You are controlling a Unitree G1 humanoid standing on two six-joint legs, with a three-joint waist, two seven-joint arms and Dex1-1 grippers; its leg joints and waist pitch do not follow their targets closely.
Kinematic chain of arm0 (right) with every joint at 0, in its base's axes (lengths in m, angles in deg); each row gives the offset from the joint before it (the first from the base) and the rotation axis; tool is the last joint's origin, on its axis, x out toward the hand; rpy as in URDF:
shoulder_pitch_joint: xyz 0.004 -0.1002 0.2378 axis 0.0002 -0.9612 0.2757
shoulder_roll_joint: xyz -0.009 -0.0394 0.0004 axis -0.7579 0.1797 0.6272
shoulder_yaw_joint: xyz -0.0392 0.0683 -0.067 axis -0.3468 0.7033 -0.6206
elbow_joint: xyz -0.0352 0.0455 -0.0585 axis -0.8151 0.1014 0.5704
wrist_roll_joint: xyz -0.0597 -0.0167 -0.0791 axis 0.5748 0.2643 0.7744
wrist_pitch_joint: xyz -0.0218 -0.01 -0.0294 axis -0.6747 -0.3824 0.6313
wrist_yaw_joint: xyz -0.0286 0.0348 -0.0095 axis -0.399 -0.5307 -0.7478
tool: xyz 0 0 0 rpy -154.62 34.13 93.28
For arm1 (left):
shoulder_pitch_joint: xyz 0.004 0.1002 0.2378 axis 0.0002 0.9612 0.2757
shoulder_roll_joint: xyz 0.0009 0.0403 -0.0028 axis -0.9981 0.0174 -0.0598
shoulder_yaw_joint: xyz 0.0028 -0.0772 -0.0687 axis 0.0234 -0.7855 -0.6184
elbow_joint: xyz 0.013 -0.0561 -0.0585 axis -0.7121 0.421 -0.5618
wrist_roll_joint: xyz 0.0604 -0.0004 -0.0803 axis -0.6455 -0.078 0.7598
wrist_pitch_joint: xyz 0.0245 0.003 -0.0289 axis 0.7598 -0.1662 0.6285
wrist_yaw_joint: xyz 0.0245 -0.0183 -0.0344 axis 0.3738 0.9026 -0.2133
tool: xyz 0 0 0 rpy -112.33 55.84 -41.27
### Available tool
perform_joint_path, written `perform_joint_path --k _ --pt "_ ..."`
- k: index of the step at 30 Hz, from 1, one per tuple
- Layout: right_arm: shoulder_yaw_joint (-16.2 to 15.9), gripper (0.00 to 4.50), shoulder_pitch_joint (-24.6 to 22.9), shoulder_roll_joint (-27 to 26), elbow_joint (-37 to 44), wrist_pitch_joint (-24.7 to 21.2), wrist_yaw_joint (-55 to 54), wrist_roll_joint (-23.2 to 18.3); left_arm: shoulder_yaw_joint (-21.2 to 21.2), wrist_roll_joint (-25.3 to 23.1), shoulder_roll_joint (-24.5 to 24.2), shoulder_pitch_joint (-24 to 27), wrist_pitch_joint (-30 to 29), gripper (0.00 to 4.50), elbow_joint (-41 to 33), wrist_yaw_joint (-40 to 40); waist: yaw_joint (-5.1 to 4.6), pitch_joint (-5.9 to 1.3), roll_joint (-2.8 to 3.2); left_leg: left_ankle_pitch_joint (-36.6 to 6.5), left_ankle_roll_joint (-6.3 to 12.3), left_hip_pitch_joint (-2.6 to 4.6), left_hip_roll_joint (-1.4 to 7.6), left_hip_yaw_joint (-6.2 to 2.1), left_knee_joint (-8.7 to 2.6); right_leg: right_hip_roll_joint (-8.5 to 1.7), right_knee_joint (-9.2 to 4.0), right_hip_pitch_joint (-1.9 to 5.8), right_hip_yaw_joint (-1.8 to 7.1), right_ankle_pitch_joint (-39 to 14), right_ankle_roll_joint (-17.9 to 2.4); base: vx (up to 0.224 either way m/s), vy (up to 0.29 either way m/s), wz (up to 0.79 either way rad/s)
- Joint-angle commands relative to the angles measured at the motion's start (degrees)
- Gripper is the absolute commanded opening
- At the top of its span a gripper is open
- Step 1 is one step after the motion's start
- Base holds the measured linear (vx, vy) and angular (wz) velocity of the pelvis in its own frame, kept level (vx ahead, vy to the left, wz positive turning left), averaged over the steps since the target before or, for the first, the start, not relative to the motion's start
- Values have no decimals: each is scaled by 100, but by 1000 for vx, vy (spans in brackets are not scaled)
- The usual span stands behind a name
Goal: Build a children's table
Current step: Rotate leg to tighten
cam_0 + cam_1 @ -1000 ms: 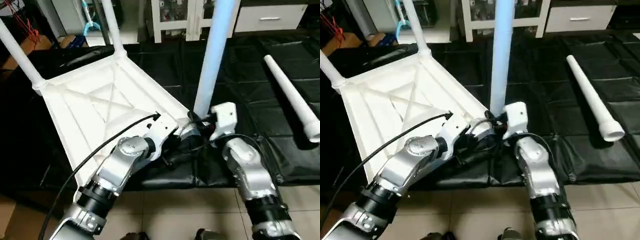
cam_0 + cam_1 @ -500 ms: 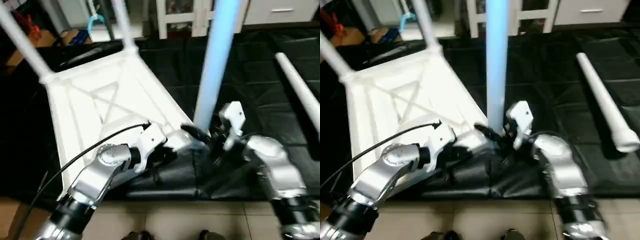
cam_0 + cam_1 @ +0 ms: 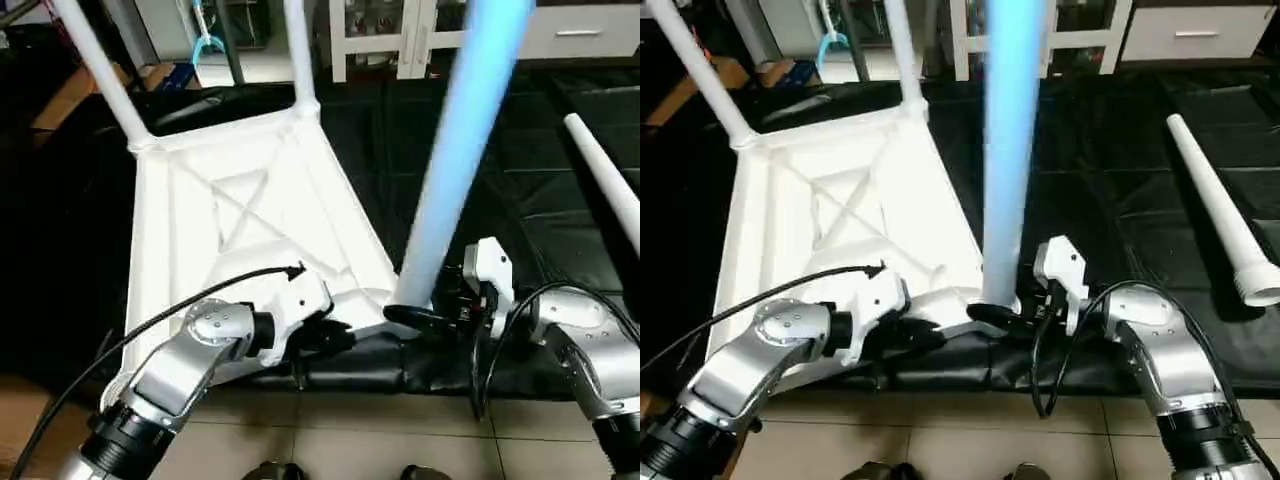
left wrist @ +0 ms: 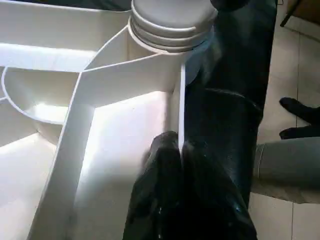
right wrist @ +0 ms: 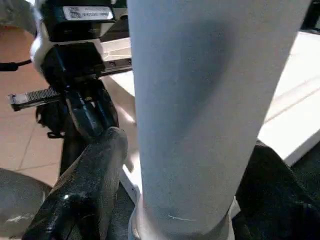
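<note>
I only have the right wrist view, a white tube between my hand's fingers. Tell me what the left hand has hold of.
Observer: The left hand is shut on the thin near rim of the tabletop, beside the socket of your leg.
Operator: Count the legs standing.
Observer: Three: yours, a far-left leg and a far-right leg.
Operator: Find the last one.
Observer: The fourth leg lies loose on the black mat, to the robot's right.
</note>
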Motion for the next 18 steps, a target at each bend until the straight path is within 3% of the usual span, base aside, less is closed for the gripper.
perform_joint_path --k 1,6,10,14,18 --pt "-13 320 71 82 -47 74 106 -47 282 -44 -94 159 -173 0 120 -206 -42 -299 -144 -1500 366 167 349 -161 -469 -227 -401 146 113 -1575 -1240 0 0 0" --pt "-34 305 91 115 -245 172 138 66 293 -51 -116 185 -178 0 94 -217 -34 -348 -145 -1022 633 136 338 -153 -401 -232 -340 176 97 -957 -1420 0 0 0" --pt "-30 265 68 155 -333 227 196 115 301 -48 -135 192 -181 0 81 -224 -18 -367 -123 -749 842 119 336 -151 -364 -225 -289 193 73 -549 -1537 0 0 0" --pt "-30 231 54 128 -327 174 219 61 303 -49 -137 182 -176 0 91 -238 -24 -340 -125 -1051 739 122 346 -157 -397 -232 -330 192 73 -1000 -1485 0 0 0" --pt "-49 205 22 -26 -331 90 173 -40 294 -60 -126 163 -176 0 105 -248 -37 -343 -130 -1085 662 126 345 -164 -403 -226 -327 188 78 -999 -1457 0 0 0"
